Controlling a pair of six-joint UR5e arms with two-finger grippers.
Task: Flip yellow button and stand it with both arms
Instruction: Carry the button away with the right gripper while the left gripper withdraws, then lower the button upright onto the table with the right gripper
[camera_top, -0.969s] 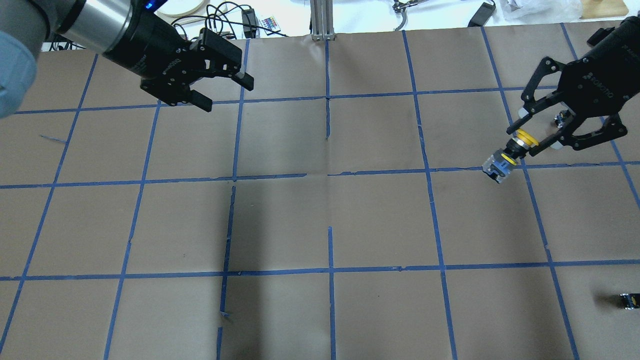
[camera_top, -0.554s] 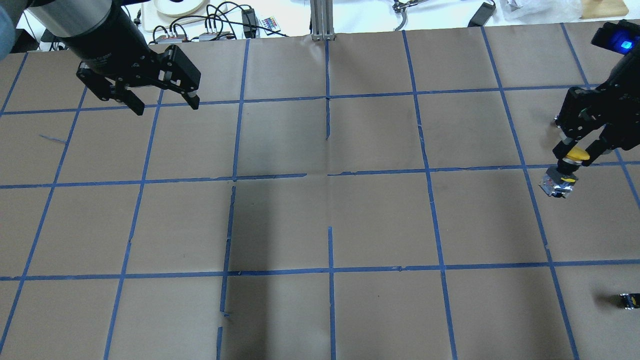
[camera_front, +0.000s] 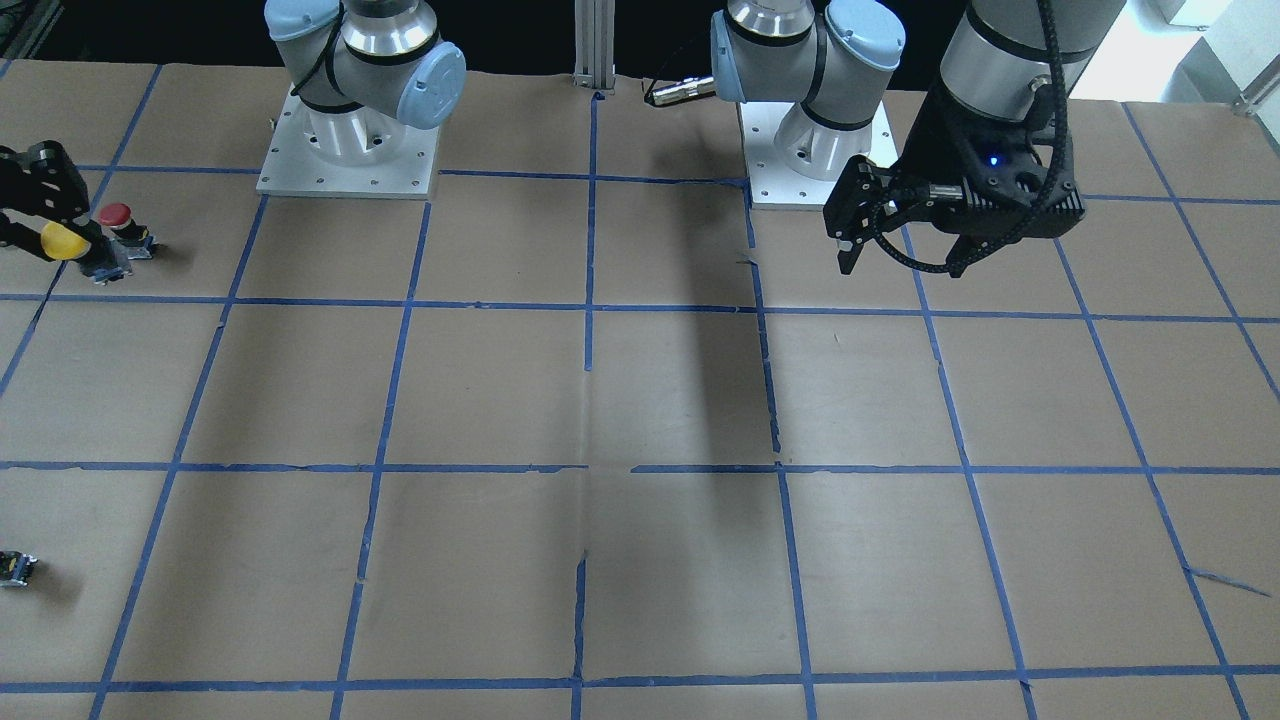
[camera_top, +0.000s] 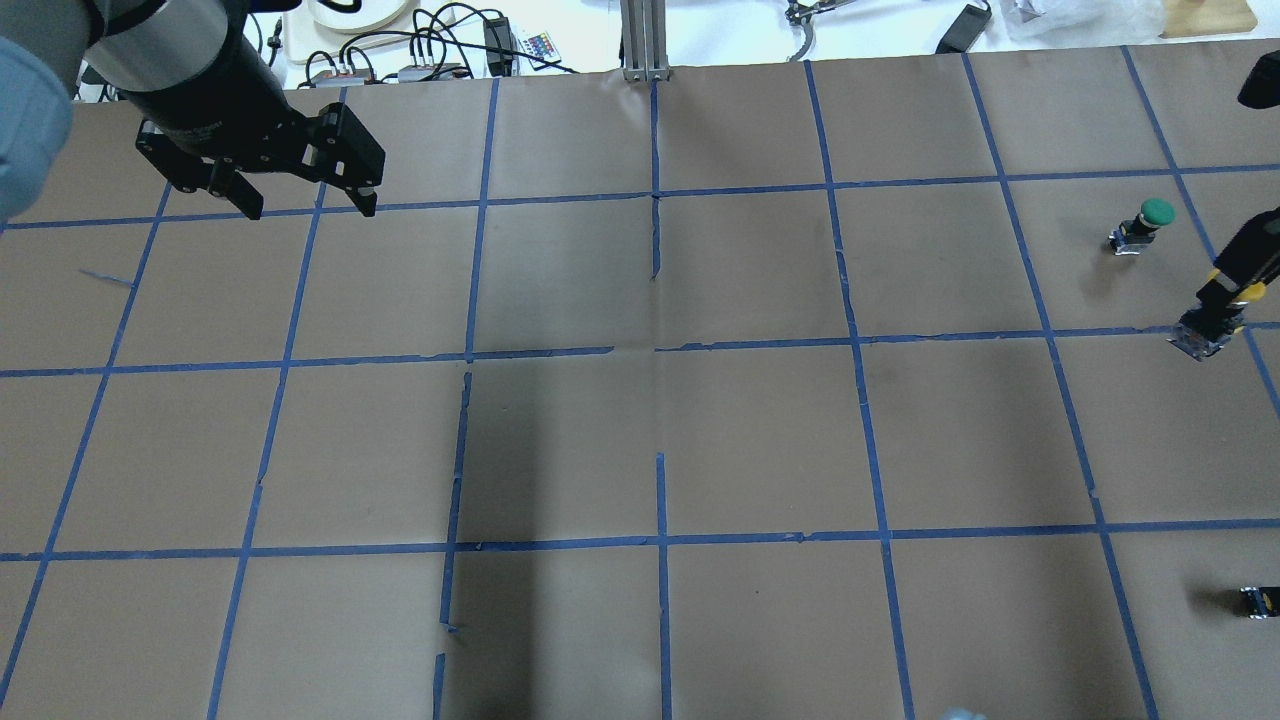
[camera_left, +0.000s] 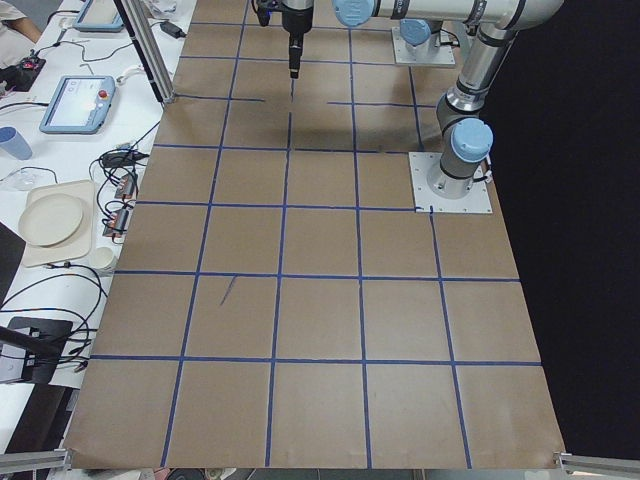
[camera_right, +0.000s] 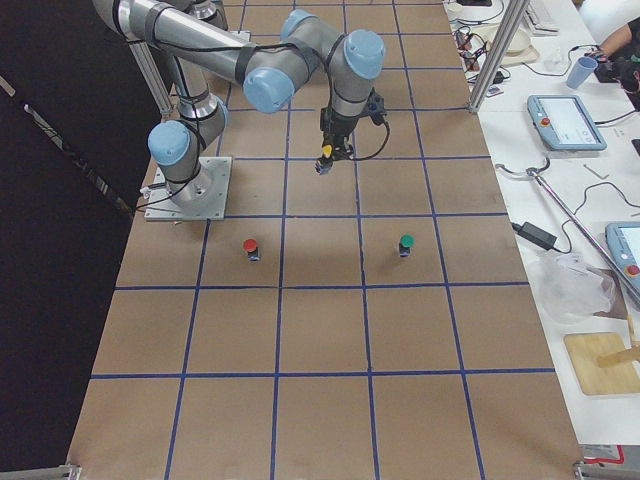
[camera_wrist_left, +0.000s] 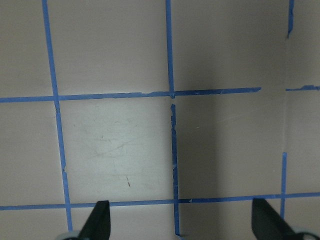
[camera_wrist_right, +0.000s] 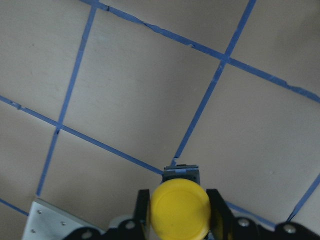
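The right gripper (camera_wrist_right: 180, 214), a black two-finger tool on a silver-grey jointed arm with light-blue joint caps, points down at the counter (camera_top: 760, 440), a flat top covered in brown paper and ruled into squares with blue tape. Its fingers (camera_wrist_right: 218, 210) are clenched on the yellow button (camera_wrist_right: 180, 209), a small push-button switch with a round yellow mushroom cap, a black collar and a dark block body with blue-grey contacts; they press it from two sides at the cap end; the cap faces up toward the wrist camera, the block body hangs below it, and the whole switch is held clear of the counter.

The red-capped push-button (camera_front: 117, 215) stands cap up on the counter; in the front-facing view the held switch shows just beside it, on the side away from the counter's middle. A green-capped push-button (camera_right: 405, 243) also stands cap up, well apart from the red-capped one and farther from the robot's base.

The left gripper (camera_top: 310, 210) hangs well apart from the red-capped one, over the other half of the counter; its fingers are released and spread wide, with only bare paper and tape showing between them.
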